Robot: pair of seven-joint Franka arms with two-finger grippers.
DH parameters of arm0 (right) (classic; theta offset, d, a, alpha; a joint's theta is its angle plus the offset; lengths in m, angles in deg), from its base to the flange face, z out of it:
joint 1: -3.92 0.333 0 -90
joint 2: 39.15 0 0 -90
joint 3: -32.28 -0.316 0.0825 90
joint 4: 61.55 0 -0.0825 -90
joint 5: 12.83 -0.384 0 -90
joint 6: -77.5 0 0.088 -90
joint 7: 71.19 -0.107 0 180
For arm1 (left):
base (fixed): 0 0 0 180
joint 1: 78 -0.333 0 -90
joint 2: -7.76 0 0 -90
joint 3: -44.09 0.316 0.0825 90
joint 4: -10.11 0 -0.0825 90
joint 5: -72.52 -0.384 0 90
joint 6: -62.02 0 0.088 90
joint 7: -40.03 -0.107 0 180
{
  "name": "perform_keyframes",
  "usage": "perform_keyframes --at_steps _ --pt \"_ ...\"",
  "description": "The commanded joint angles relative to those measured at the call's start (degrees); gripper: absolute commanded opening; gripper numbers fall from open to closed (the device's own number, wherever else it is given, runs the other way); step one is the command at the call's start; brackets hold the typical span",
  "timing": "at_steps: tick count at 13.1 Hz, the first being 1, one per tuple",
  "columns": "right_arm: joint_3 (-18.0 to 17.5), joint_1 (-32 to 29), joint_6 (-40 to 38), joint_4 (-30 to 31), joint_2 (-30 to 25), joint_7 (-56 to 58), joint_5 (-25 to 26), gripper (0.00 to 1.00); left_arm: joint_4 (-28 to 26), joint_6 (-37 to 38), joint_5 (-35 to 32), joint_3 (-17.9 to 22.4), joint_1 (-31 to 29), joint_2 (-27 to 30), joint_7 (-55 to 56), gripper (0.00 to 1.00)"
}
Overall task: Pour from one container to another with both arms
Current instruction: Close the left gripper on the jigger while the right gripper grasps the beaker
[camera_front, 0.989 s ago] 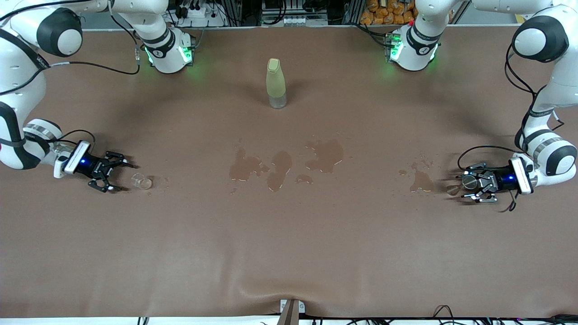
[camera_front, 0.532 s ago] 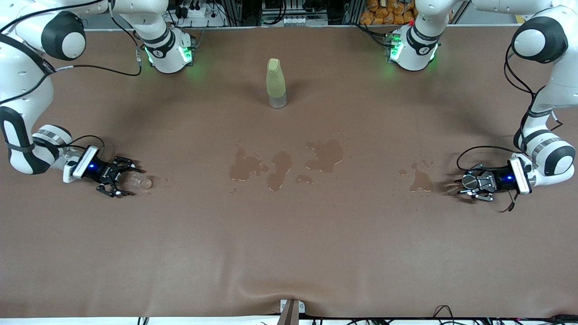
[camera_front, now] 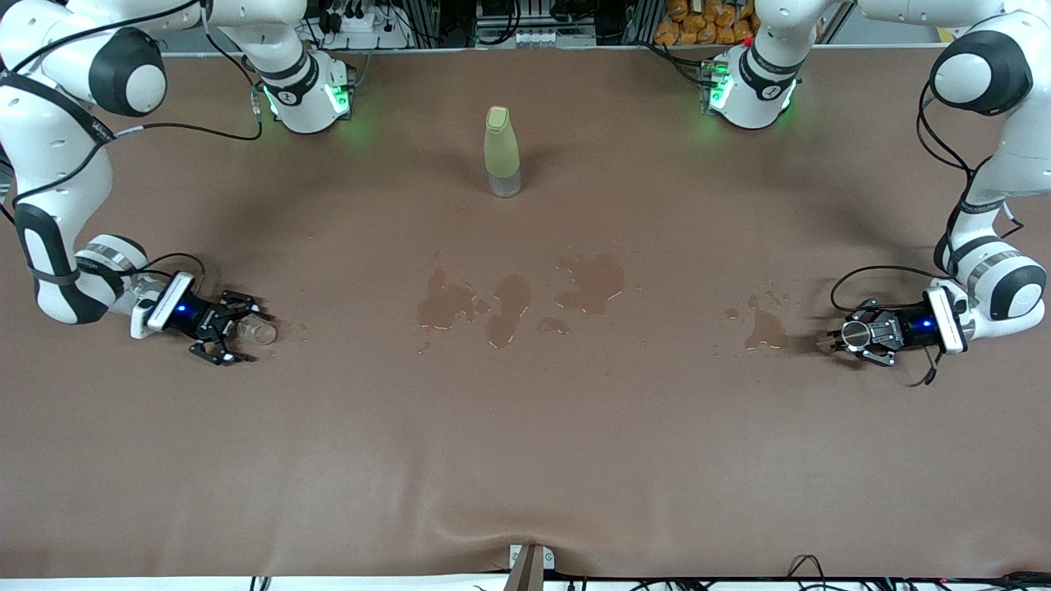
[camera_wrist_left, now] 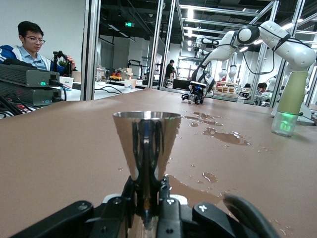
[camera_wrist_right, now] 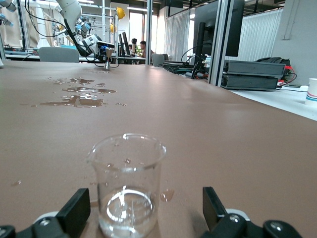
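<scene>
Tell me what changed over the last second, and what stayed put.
The left gripper closed its fingers on the metal cup at the left arm's end of the table. The right gripper, open, slid forward until its fingers flank the glass beaker without gripping it. The beaker, the green bottle and the spilled puddles stayed where they were.

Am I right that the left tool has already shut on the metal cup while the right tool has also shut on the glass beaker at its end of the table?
Not quite. The left tool is shut on the metal cup, but the right tool is open: the right wrist view shows its fingers apart on either side of the glass beaker, not touching it.
</scene>
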Motion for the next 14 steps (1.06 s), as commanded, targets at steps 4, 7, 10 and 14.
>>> perform_keyframes --at_steps 4,7,10,14 --pt "-0.70 1.56 -0.17 0.57 2.28 18.19 -4.52 1.00 1.08 -1.70 1.34 -0.15 1.08 -0.14 -0.47 0.00" --pt "-0.70 1.82 -0.17 0.22 2.28 18.10 -4.52 1.00 1.78 -2.76 2.57 -0.07 3.19 0.21 0.85 0.00" --pt "-0.79 1.91 0.35 0.22 2.28 17.49 -4.52 0.57 1.70 -5.74 2.84 -0.07 4.95 1.96 1.02 0.00" --pt "-1.40 2.00 0.27 0.22 2.19 17.31 -4.52 0.27 1.35 -7.34 6.26 -1.65 7.75 2.67 1.02 0.00"
